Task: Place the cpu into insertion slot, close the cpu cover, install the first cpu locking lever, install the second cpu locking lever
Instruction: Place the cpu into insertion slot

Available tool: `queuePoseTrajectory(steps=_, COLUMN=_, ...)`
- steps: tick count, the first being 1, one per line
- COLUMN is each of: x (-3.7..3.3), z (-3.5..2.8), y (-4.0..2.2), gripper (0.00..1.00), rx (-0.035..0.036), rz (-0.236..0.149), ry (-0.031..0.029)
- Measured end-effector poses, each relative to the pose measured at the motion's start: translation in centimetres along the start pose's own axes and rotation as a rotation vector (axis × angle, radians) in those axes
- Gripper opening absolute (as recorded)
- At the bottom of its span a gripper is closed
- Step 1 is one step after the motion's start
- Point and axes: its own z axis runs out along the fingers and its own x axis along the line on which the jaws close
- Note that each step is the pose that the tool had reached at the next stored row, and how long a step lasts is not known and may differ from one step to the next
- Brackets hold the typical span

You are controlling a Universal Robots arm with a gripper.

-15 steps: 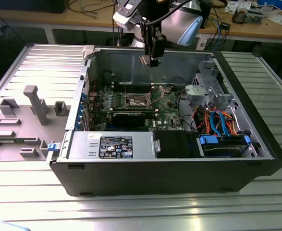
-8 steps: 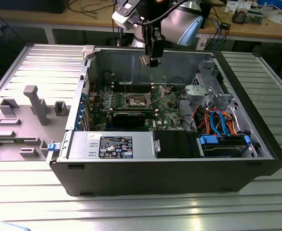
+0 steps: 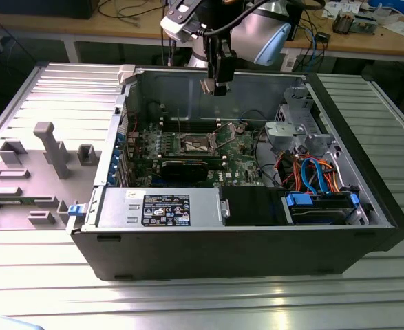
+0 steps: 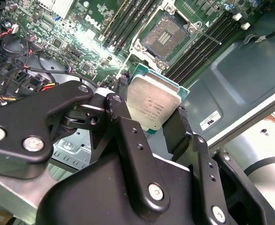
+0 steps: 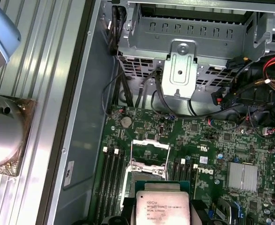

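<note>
Insertion slot lies uncovered between memory slots.

We see the gripper hanging over the open computer case, near its far wall, its fingers clamped on the cpu, a small pale square. Well below it, the insertion slot shows as a dark square with a silver rim on the green board. The case rests on a ribbed metal surface. A grey fixture stands at the exterior view's left.
</note>
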Motion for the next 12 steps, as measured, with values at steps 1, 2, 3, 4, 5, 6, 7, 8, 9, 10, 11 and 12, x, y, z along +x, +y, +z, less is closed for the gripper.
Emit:
queuePoseTrajectory(steps=1, x=0.0, z=0.0, y=0.0, gripper=0.54, rx=0.0, rz=0.0, ry=0.0)
queuePoseTrajectory(steps=2, x=0.0, z=0.0, y=0.0, gripper=0.54, rx=0.0, rz=0.001, ry=-0.0001)
queuePoseTrajectory(steps=3, x=0.0, z=0.0, y=0.0, gripper=0.54, rx=-0.0001, rz=0.002, ry=-0.0001)
queuePoseTrajectory(steps=4, x=0.0, z=0.0, y=0.0, gripper=0.54, rx=-0.0001, rz=0.003, ry=-0.0003)
queuePoseTrajectory(steps=5, x=0.0, z=0.0, y=0.0, gripper=0.54, rx=-0.0001, rz=0.006, ry=-0.0004)
queuePoseTrajectory(steps=6, x=0.0, z=0.0, y=0.0, gripper=0.54, rx=-0.0002, rz=0.01, ry=-0.0009)
queuePoseTrajectory(steps=7, x=0.0, z=0.0, y=0.0, gripper=0.54, rx=-0.0002, rz=0.013, ry=-0.0011)
queuePoseTrajectory(steps=8, x=0.0, z=0.0, y=0.0, gripper=0.54, rx=-0.0003, rz=0.019, ry=-0.0016)
queuePoseTrajectory(steps=9, x=0.0, z=0.0, y=0.0, gripper=0.54, rx=-0.0004, rz=0.023, ry=-0.002)
queuePoseTrajectory(steps=10, x=-0.01, z=0.01, y=-0.01, gripper=0.54, rx=-0.0004, rz=0.024, ry=-0.0022)
queuePoseTrajectory(steps=11, x=-0.03, z=0.01, y=-0.02, gripper=0.54, rx=-0.0005, rz=0.025, ry=-0.0022)
queuePoseTrajectory(steps=12, x=-0.06, z=0.03, y=-0.02, gripper=0.54, rx=-0.0006, rz=0.026, ry=-0.0021)
